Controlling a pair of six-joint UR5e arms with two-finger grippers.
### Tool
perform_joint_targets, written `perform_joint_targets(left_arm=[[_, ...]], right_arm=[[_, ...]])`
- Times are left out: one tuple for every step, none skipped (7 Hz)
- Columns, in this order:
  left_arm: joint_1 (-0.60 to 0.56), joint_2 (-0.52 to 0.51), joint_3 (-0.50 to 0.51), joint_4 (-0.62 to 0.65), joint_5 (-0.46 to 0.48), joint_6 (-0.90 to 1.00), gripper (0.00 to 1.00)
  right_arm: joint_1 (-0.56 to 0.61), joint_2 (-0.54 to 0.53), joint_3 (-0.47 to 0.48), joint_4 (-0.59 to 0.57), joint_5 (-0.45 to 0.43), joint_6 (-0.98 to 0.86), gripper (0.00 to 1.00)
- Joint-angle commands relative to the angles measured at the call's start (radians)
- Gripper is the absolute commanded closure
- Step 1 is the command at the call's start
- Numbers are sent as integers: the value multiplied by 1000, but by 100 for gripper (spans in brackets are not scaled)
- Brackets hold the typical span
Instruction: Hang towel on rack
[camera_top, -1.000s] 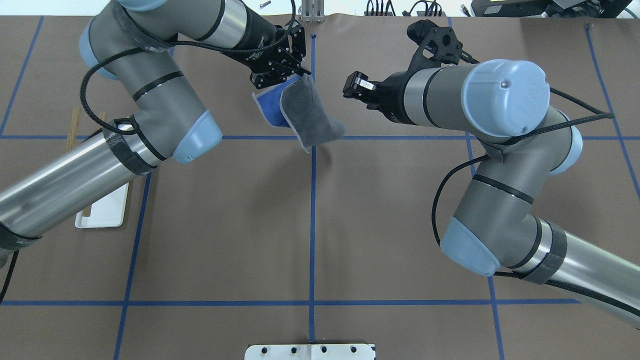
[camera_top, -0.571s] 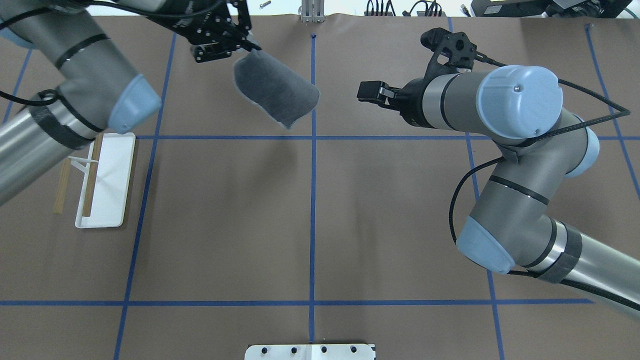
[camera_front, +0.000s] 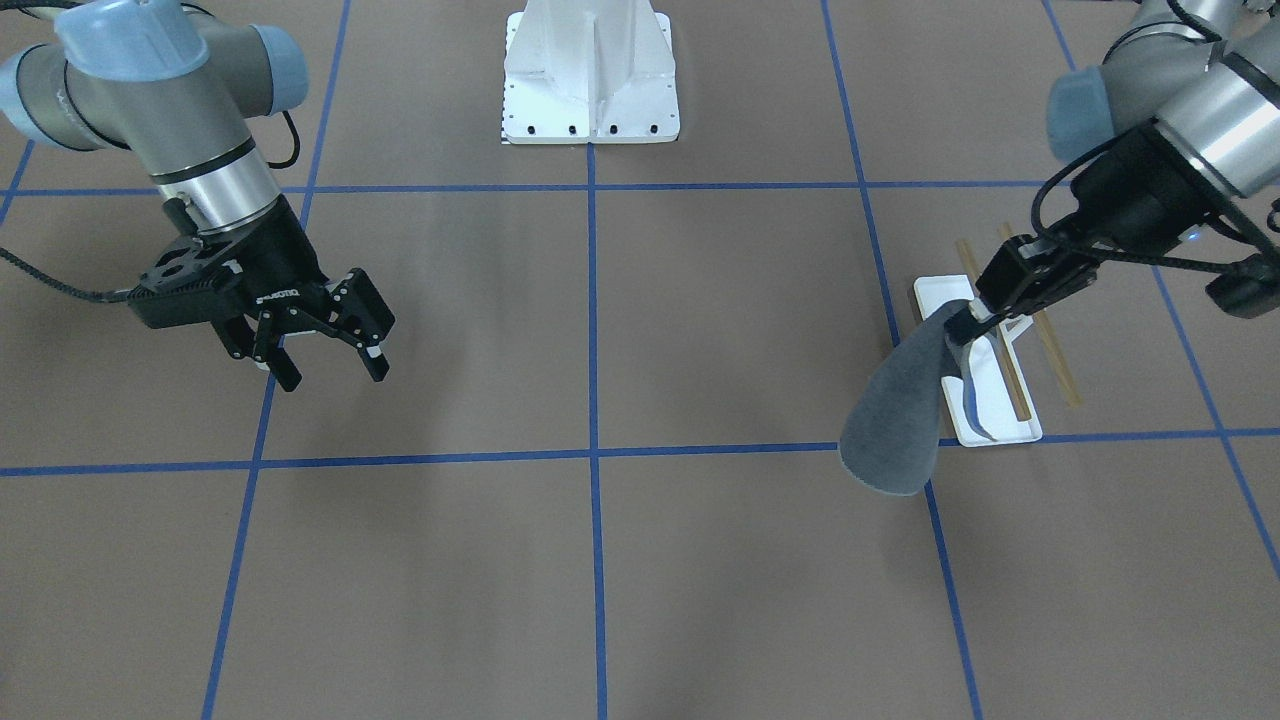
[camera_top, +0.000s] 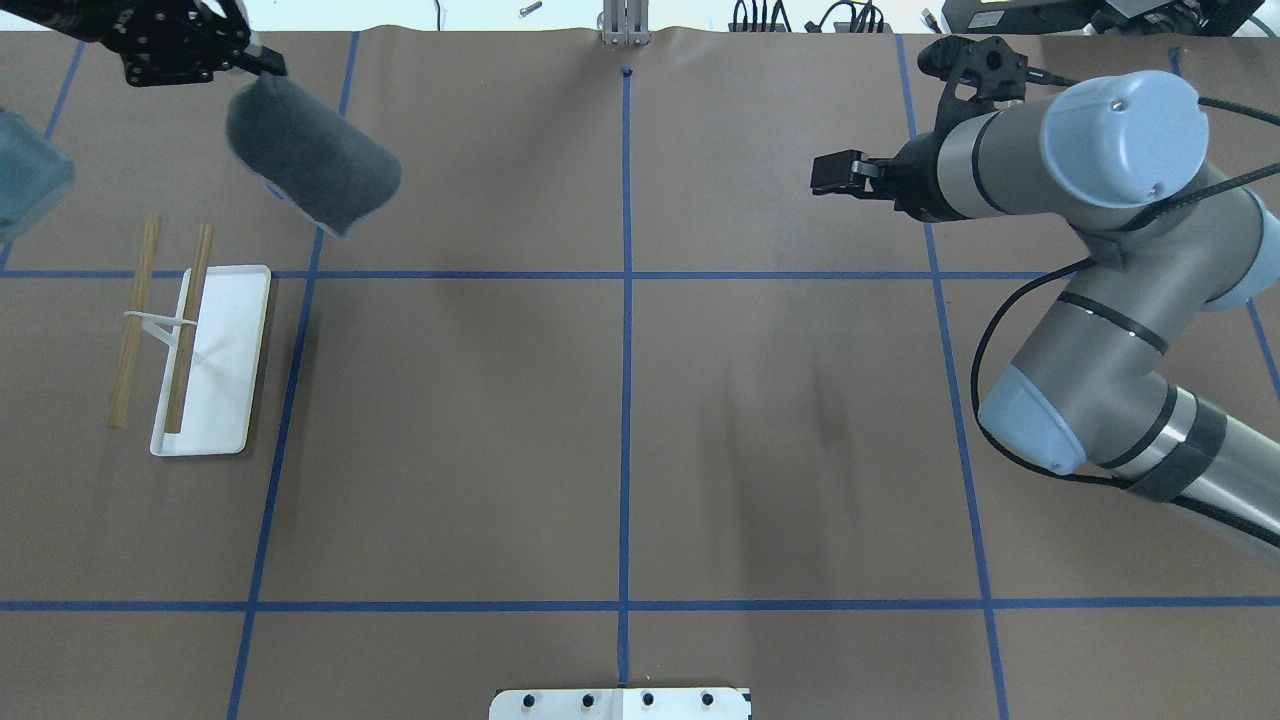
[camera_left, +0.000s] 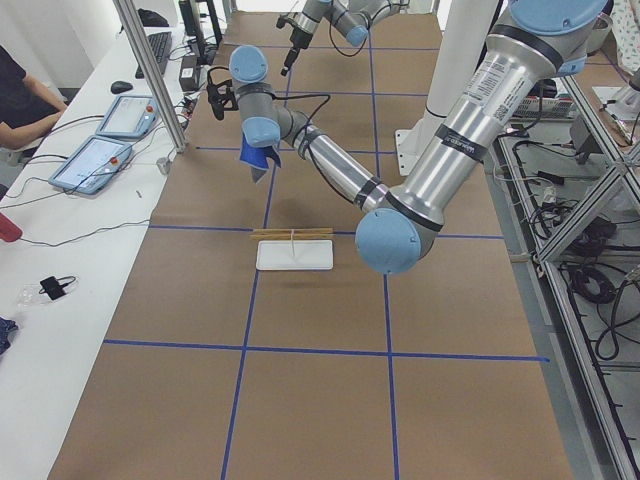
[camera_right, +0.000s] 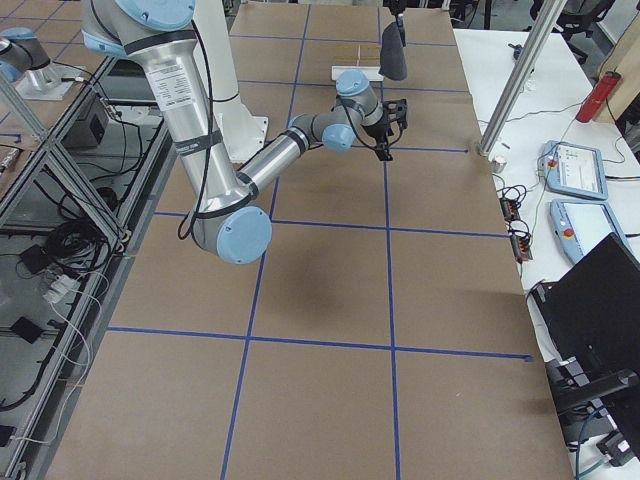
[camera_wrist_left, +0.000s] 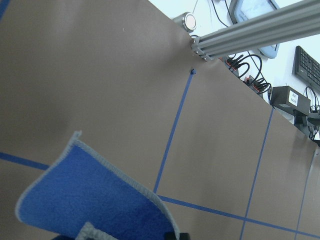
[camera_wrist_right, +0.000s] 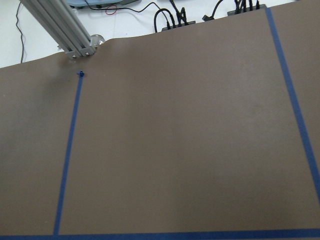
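While the towel is already lifted off the bench and hangs in the air, it is not yet on the rack, so the main step is not done. The left hand is clamped on one edge of the cloth, which hangs below it with the grey side facing outward. The left wrist camera shows the blue side underneath.

From overhead the towel hangs near the far end of the rack, a little toward the middle of the bench, and touches nothing. Both wooden rods are bare. From the front camera the cloth overlaps the white tray, but I judge this to be the viewing angle rather than contact.

The right hand is empty, with its fingers spread apart. It hangs over the other half of the bench, well apart from the towel and the rack.

I judge that three things are left. The towel has to be brought over a rod, lowered so it drapes on both sides, and let go.
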Motion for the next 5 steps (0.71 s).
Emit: perform_joint_targets(left_arm=[[-42, 139, -20, -2, 4, 196, 100], [-59, 177, -25, -2, 4, 256, 100], [-65, 231, -41, -3, 7, 300, 100], [-65, 290, -55, -5, 11, 371, 100], [-67, 359, -58, -9, 20, 460, 100]], right_arm=[[150, -54, -82, -19, 154, -256, 0], [252, -68, -110, -153, 241, -558, 0], [338, -60, -122, -332, 269, -809, 0], [384, -59, -150, -442, 269, -953, 0], [404, -63, -187, -467, 274, -1000, 0]])
